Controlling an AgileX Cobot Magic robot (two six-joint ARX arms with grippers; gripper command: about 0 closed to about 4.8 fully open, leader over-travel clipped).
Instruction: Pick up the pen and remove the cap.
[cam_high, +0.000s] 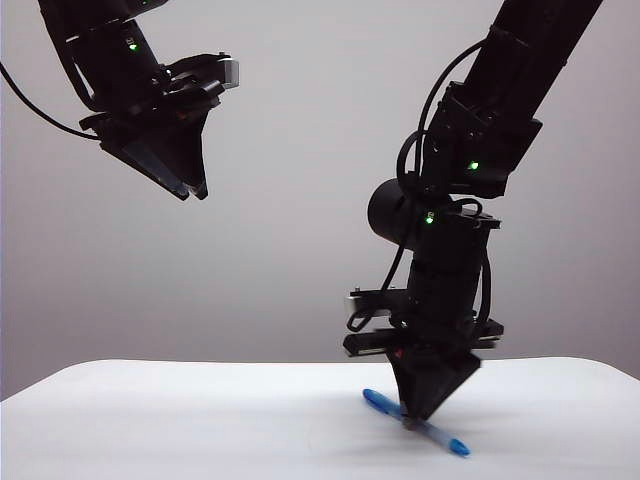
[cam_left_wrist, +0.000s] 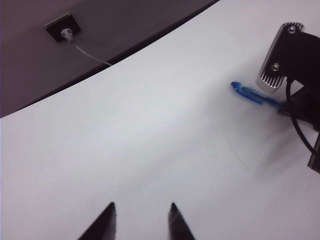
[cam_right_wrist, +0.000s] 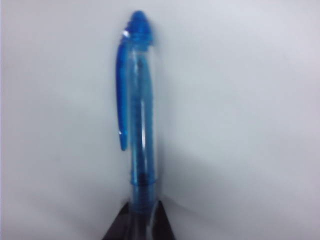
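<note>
On a white table (cam_high: 200, 420) before a grey wall: one pen (cam_right_wrist: 140, 150), clear barrel, blue cap (cam_right_wrist: 132, 75) on. My right gripper (cam_high: 412, 420) clamps its middle; my left gripper (cam_high: 190, 188) hangs high, parted, empty.

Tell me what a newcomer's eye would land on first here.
The blue pen stands out on the white table, near its front right, cap still on. The right gripper is down on the pen's middle, shut on it. The left gripper hangs high at upper left, holding nothing.

Even, soft light; faint shadows; right wrist view blurred
</note>
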